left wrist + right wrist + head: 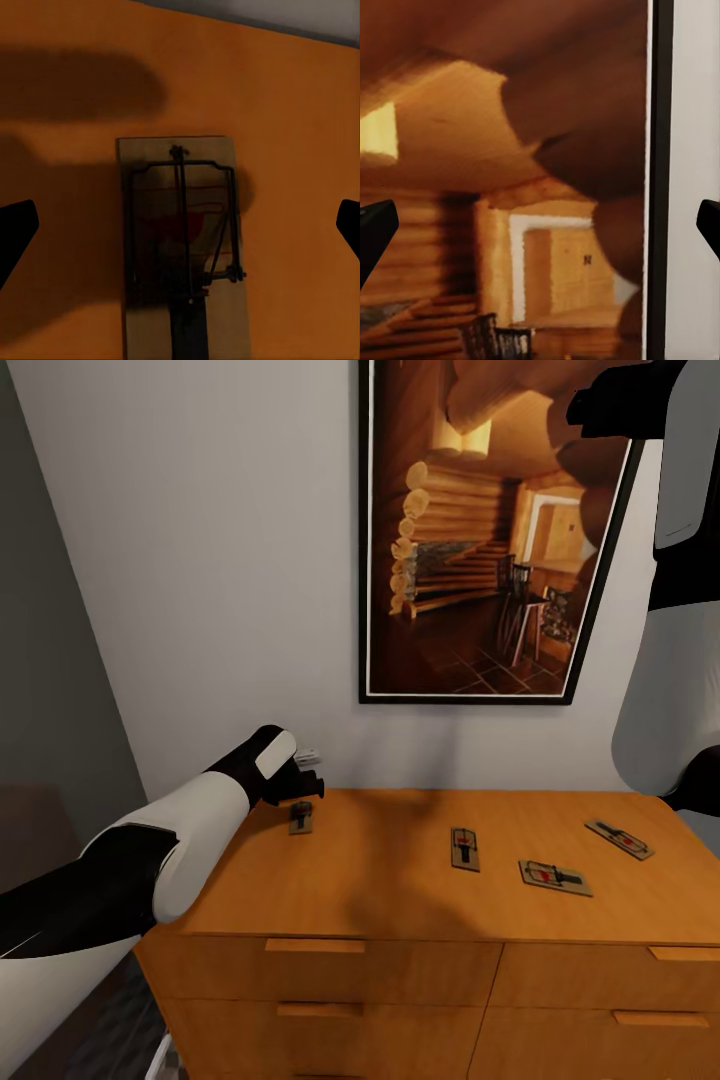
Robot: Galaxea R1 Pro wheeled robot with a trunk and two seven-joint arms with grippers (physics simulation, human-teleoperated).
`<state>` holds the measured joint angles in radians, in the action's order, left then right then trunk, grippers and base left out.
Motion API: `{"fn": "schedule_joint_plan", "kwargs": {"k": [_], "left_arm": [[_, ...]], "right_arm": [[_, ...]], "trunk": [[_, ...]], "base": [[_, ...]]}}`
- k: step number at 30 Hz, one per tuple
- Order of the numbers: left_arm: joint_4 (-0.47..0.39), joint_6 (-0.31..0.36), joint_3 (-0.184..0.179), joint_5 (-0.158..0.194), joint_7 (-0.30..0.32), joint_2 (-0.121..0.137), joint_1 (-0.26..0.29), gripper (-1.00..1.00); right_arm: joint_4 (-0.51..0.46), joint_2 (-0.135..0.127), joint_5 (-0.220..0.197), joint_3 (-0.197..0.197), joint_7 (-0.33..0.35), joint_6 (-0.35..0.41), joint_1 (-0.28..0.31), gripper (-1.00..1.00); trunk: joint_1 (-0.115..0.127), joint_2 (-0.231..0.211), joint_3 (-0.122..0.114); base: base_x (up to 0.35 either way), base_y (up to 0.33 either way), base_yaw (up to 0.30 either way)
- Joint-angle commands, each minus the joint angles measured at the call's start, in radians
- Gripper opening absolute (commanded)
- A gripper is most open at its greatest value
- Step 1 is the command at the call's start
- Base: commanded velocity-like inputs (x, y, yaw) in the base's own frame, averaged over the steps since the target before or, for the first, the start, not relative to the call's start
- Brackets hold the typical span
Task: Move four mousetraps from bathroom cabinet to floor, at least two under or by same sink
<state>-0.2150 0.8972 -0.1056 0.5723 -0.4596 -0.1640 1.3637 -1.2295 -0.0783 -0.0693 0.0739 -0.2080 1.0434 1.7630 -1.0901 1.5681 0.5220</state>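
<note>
Several mousetraps lie flat on the orange-brown cabinet (400,900) top. The leftmost mousetrap (300,818) sits near the back left corner, and my left gripper (303,790) hovers just above it. In the left wrist view that mousetrap (180,247) lies between the spread black fingertips (16,232), untouched, so the left gripper (180,229) is open. Three more mousetraps rest at the middle (465,849), right of middle (554,877) and far right (619,839). My right gripper (585,408) is raised high in front of the wall picture, open and empty (540,225).
A dark-framed log-cabin picture (480,540) hangs on the white wall behind the cabinet. Drawer fronts with bar handles (315,946) face me below the top. A grey wall (50,660) stands to the left of the cabinet.
</note>
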Motion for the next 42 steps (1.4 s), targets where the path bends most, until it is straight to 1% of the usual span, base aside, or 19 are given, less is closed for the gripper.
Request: {"fn": "schedule_joint_plan", "kwargs": {"k": [1,12,18,32,38,42], "left_arm": [[-0.001,0.003,-0.008,0.011,-0.007,0.0,0.0,1.0],[-0.001,0.002,-0.008,0.01,-0.007,0.0,0.0,1.0],[-0.001,0.002,-0.008,0.01,-0.007,0.0,0.0,1.0],[-0.002,0.001,-0.008,0.009,-0.007,0.0,0.0,1.0],[-0.003,-0.001,-0.008,0.009,-0.006,0.0,0.0,1.0],[-0.003,-0.002,-0.008,0.009,-0.007,0.0,0.0,1.0]], "right_arm": [[0.0,-0.001,-0.007,0.003,-0.008,0.004,0.001,1.0],[-0.001,-0.001,-0.007,0.003,-0.008,0.004,0.001,1.0],[-0.001,-0.001,-0.007,0.003,-0.008,0.004,0.001,1.0],[-0.001,-0.001,-0.007,0.003,-0.008,0.004,0.001,1.0],[-0.001,-0.001,-0.007,0.003,-0.008,0.004,0.001,1.0],[-0.001,-0.001,-0.007,0.003,-0.008,0.004,0.001,1.0]], "trunk": [[0.0,0.001,0.001],[0.0,0.001,0.001],[-0.023,0.043,0.02],[-0.023,0.043,0.02],[-0.046,0.085,0.039],[-0.046,0.085,0.039]], "base": [[0.0,0.0,0.0],[0.0,0.0,0.0],[0.0,0.0,0.0],[0.0,0.0,0.0],[0.0,0.0,0.0],[0.0,0.0,0.0]]}}
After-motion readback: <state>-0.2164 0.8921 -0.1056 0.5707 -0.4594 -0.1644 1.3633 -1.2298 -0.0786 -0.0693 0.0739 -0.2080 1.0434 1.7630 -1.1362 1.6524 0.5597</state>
